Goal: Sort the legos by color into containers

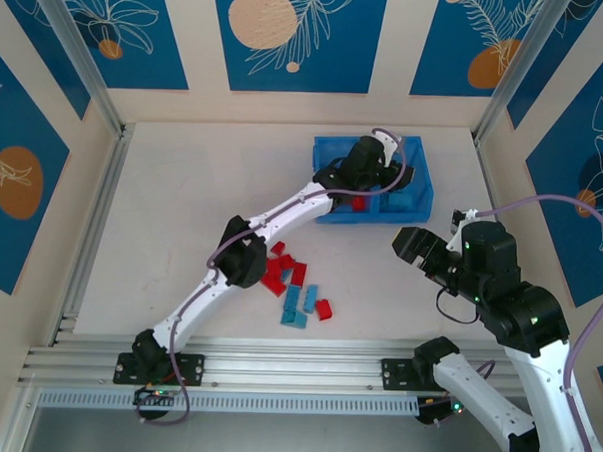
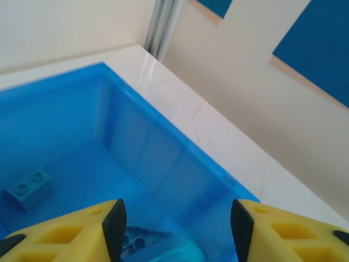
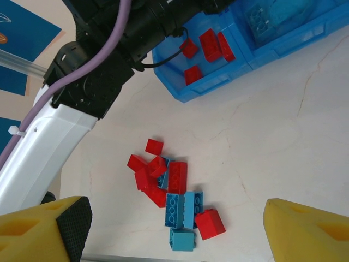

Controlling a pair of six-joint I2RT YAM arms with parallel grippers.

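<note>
We find the bin (image 1: 424, 181) toward the far right of the table (image 1: 183, 181). The left gripper (image 2: 174, 224) hangs over its right compartment (image 2: 163, 158), and bricks (image 3: 210, 46) lie in both compartments. Loose legos (image 1: 294, 286) lie before the bin, left of the right gripper (image 1: 406, 243).

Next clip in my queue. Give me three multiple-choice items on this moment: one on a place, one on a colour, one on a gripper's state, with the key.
1. Where does the loose pile of legos lie?
A. On the table, short of the bin
B. Inside the bin
C. On the metal rail

2. What colour are the bricks in the bin's left compartment?
A. Light blue
B. Red
C. Green

3. How does the right gripper stand?
A. Shut on a brick
B. Shut, empty
C. Open, holding nothing

Key:
1 A: the pile sits on the bare table in front of the bin.
2 B: the right wrist view shows red bricks there.
3 C: its fingers stand wide apart with nothing between them.
</note>
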